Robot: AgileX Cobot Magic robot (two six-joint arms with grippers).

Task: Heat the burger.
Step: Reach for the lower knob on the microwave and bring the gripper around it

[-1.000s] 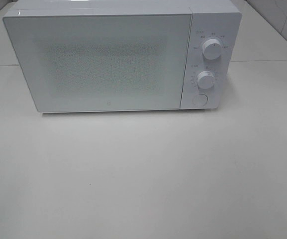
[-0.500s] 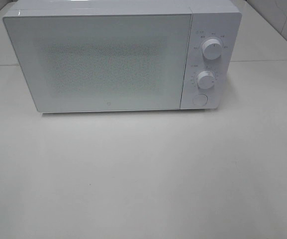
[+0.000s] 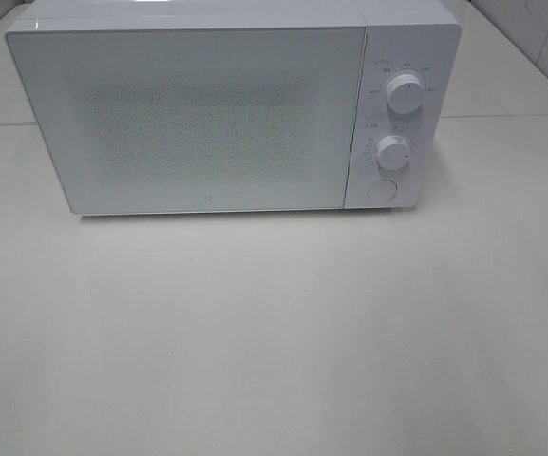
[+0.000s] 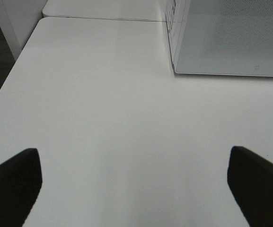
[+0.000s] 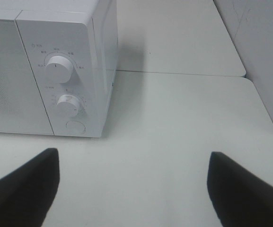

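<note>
Now, white microwave (image 3: 402,38), speckled door (image 3: 198,114) shut, two knobs (image 3: 405,95).

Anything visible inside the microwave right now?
No. The microwave is shut. Its door's speckled window shows only pale haze with no shape behind it, so the inside is hidden. No burger shows in any view.
</note>
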